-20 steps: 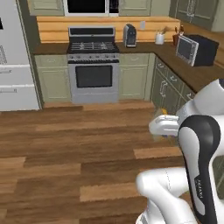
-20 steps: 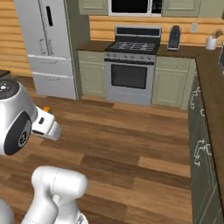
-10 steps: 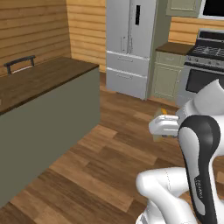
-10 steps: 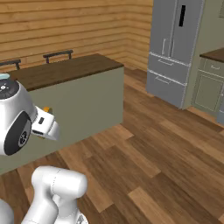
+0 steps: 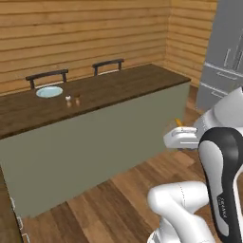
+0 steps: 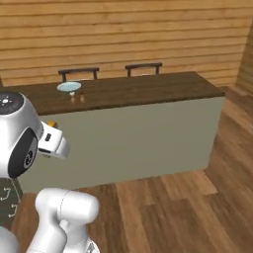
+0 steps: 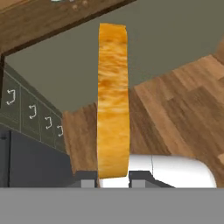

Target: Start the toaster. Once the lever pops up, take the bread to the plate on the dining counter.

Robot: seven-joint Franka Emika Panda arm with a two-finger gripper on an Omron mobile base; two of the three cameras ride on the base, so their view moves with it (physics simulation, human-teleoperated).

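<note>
gripper (image 7: 113,183) is clamped on the bread (image 7: 113,100), slice held edge-on out in front of the dining counter (image 5: 118,85). the pale plate (image 5: 49,91) sits up on that counter near two small shakers (image 5: 72,99).

The hand (image 7: 113,180) grips the bread (image 7: 113,100) edge-on.

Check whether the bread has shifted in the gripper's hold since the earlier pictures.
No. The bread sits beside the same white arm housing as before; the background changed because the base turned.
</note>
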